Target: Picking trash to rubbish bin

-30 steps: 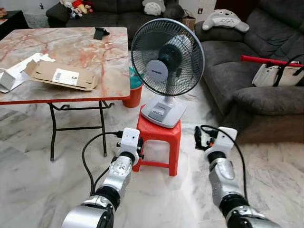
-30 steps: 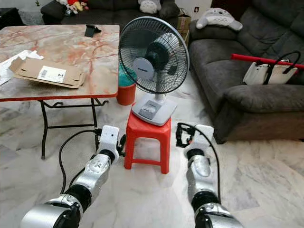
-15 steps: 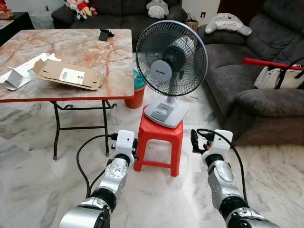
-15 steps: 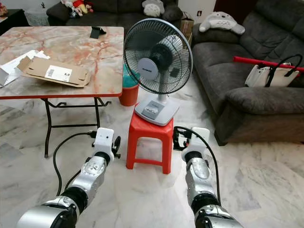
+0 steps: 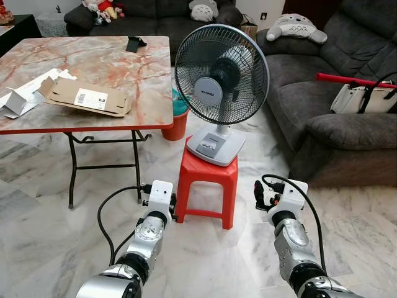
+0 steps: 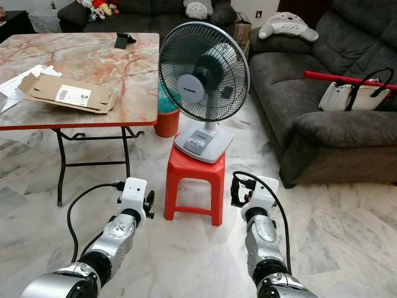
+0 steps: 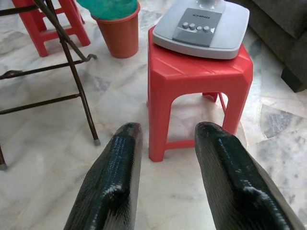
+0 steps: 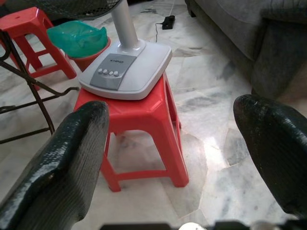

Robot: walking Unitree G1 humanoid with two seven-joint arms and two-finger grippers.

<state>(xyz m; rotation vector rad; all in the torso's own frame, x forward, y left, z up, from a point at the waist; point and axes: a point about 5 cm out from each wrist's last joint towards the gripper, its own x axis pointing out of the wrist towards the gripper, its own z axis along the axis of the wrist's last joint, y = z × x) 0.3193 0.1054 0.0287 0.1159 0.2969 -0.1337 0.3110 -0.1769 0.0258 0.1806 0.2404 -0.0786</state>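
A flattened cardboard box point(image 5: 84, 98) and some white paper scraps point(image 5: 18, 96) lie on the marble-topped table point(image 5: 149, 74) at the left. Behind the fan stands an orange rubbish bin with a green liner point(image 7: 115, 24), on the floor beside the table. My left gripper point(image 7: 169, 130) is held low over the floor, open and empty, facing the red stool point(image 7: 199, 76). My right gripper point(image 8: 175, 108) is open wider, also empty, facing the same stool from the other side. Both arms reach forward below the stool, the left gripper point(image 5: 162, 197) and the right gripper point(image 5: 279, 195) level with each other.
A standing fan point(image 5: 217, 74) sits on the red stool straight ahead. A grey sofa point(image 5: 335, 112) with a white bag and a red stick fills the right. A second red stool point(image 7: 45, 21) stands under the table among its black legs. A power strip point(image 8: 169, 21) lies on the floor.
The head view has shifted a little. Both arms now sit slightly lower in the picture. Nothing has been taken hold of.
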